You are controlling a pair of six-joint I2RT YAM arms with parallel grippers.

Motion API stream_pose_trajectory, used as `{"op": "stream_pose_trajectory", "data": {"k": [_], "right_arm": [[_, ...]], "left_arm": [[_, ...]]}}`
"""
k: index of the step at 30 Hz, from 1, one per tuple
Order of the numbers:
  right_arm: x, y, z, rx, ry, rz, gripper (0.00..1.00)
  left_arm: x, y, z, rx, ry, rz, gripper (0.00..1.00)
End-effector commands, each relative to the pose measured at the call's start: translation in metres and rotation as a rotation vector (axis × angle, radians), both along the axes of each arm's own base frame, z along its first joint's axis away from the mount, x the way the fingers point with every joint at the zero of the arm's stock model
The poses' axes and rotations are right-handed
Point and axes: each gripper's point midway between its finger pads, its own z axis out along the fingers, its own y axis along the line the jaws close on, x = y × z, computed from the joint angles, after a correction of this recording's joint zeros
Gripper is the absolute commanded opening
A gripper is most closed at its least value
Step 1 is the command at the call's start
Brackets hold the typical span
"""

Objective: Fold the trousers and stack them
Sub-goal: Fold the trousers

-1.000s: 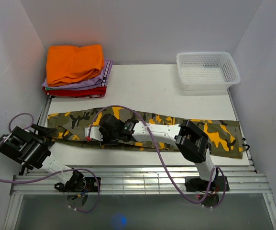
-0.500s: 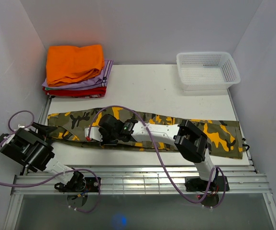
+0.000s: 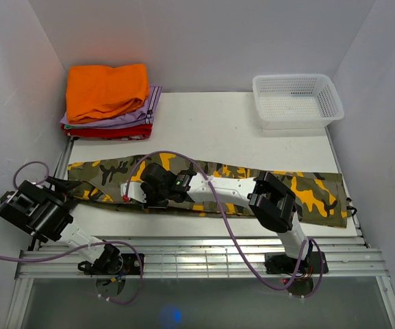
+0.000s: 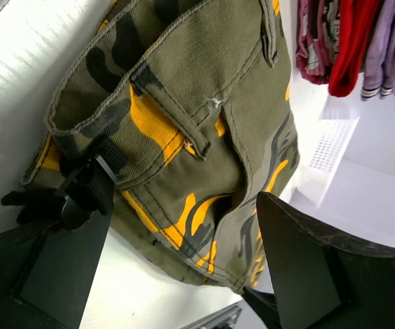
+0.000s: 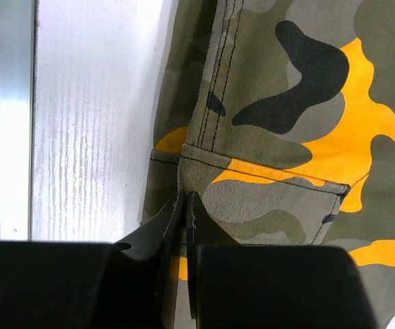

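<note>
Pinching olive camouflage cloth trousers (image 3: 307,195) in right gripper (image 5: 185,205) | lying lengthwise left-right | left gripper (image 4: 183,212) gaping wide beside left end

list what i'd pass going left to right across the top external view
left gripper → right gripper → white mesh basket; left out: the trousers and the stack of folded clothes, which overlap the grippers sideways

Olive, black, yellow-orange camouflage trousers (image 3: 313,195)
</note>
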Motion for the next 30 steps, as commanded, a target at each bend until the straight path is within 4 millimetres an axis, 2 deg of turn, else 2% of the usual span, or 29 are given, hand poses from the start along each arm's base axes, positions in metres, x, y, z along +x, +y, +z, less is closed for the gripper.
{"op": "stream_pose_trajectory", "data": {"k": [1, 7, 10, 14, 16, 18, 19, 21, 22, 24, 25, 26, 27, 28, 29, 30], "right_arm": [[-0.015, 0.009, 0.024, 0.065, 0.059, 0.045, 0.08], [-0.031, 0.005, 0.033, 0.081, 0.131, 0.07, 0.08], [-0.039, 0.002, 0.03, 0.072, 0.18, 0.075, 0.08], [-0.043, -0.002, 0.01, 0.036, 0.204, 0.07, 0.08], [-0.039, -0.005, -0.009, 0.0, 0.199, 0.054, 0.08], [-0.033, -0.004, -0.018, -0.015, 0.201, 0.037, 0.08], [-0.028, -0.003, -0.027, -0.031, 0.199, 0.022, 0.08], [-0.01, 0.001, -0.026, -0.027, 0.163, -0.021, 0.08], [-0.004, 0.002, -0.032, -0.035, 0.159, -0.037, 0.08], [0.007, -0.005, -0.038, -0.078, 0.163, -0.061, 0.08], [0.009, -0.004, -0.041, -0.09, 0.169, -0.058, 0.08], [0.009, -0.008, -0.045, -0.11, 0.168, -0.048, 0.08], [0.007, -0.014, -0.049, -0.14, 0.176, -0.048, 0.08], [0.004, -0.018, -0.055, -0.161, 0.186, -0.04, 0.08], [0.001, -0.022, -0.058, -0.175, 0.195, -0.033, 0.08], [-0.003, -0.027, -0.062, -0.197, 0.209, -0.019, 0.08]], "left_arm": [[0.009, 0.018, -0.007, 0.03, -0.006, 0.047, 0.98], [0.008, 0.022, -0.013, 0.048, 0.017, 0.051, 0.98], [0.007, 0.02, -0.012, 0.053, 0.018, 0.049, 0.98], [0.007, 0.02, -0.012, 0.051, 0.017, 0.052, 0.98], [0.007, 0.021, -0.009, 0.056, 0.015, 0.05, 0.98], [0.006, 0.018, -0.007, 0.053, 0.016, 0.041, 0.98], [0.007, 0.021, -0.003, 0.064, 0.01, 0.035, 0.98], [0.004, 0.018, 0.004, 0.088, 0.007, 0.002, 0.98], [0.005, 0.022, 0.012, 0.118, 0.0, -0.011, 0.98], [0.001, 0.026, 0.022, 0.18, 0.006, -0.049, 0.98], [-0.006, 0.022, 0.025, 0.204, 0.023, -0.096, 0.98], [-0.005, 0.03, 0.039, 0.268, 0.017, -0.128, 0.98], [-0.015, 0.02, 0.044, 0.253, 0.052, -0.17, 0.98], [-0.019, 0.023, 0.049, 0.348, 0.031, -0.258, 0.98], [-0.019, 0.029, 0.061, 0.405, 0.022, -0.29, 0.98], [-0.025, 0.024, 0.07, 0.423, 0.028, -0.326, 0.98]]}}
